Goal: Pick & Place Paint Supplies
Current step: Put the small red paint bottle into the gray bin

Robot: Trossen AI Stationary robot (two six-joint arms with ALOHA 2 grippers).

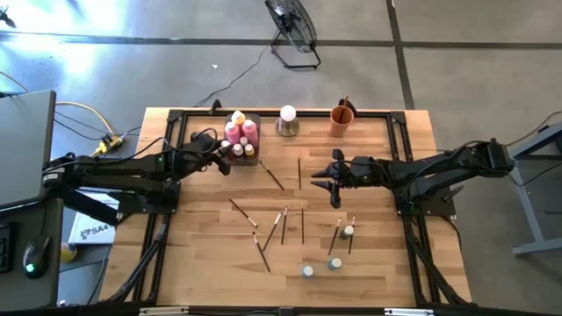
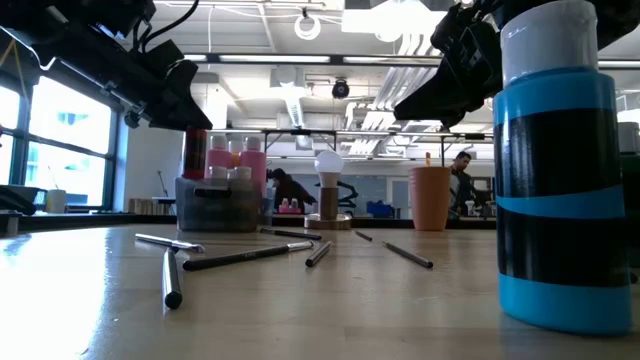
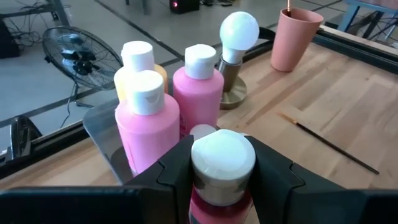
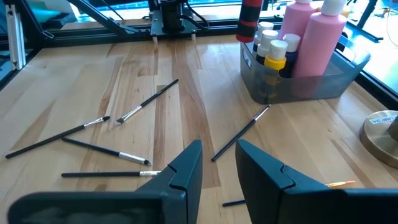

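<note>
Above the tray point(image 1: 253, 140), the left gripper point(image 3: 221, 180) pinches a white-capped red bottle point(image 3: 222, 163) beside the pink bottles point(image 3: 198, 84), while the right gripper point(image 4: 219, 163), fingers apart and empty, hangs over scattered brushes point(image 1: 279, 226) mid-table.

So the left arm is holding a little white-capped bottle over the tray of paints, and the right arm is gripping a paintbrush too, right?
Not quite. The left gripper does hold a white-capped bottle by the grey tray of paints. But the right gripper holds nothing: the right wrist view shows its fingers apart with only the table and the ends of two brushes lying on it between them. The paintbrushes lie loose on the wood.
</note>
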